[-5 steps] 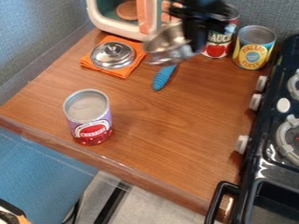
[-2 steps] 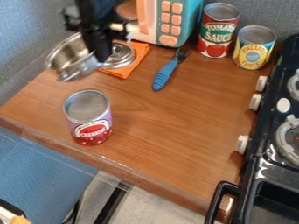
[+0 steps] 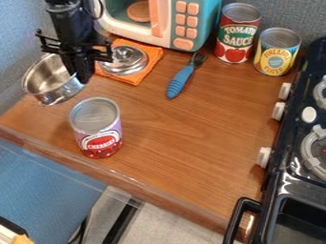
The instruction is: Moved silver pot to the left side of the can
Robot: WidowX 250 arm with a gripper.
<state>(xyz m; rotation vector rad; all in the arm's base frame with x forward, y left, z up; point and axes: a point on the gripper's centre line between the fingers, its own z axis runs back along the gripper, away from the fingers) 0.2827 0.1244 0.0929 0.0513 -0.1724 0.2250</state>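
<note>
Where the silver pot (image 3: pixel 62 91) is: behind and left of the purple-and-red can (image 3: pixel 100 131), in the gripper (image 3: pixel 79 77), its metal inner wall partly showing
Jaws: clenched on the pot's rim
Purple-and-red can: upright on the tabletop (image 3: pixel 172 133), round grey top, white lettering on a red label patch
Red-and-green can (image 3: pixel 235 40): white lettering above a red fruit picture
Yellow can (image 3: pixel 274 55): just beside it, lettering around a blue roundel
Toy microwave (image 3: pixel 164 19): round brownish piece (image 3: pixel 138 12) inside, peach buttons
Silver lid (image 3: pixel 125 61): on an orange cloth (image 3: pixel 137 77)
Blue-handled fork (image 3: pixel 180 81): between cloth and red-and-green can
</note>
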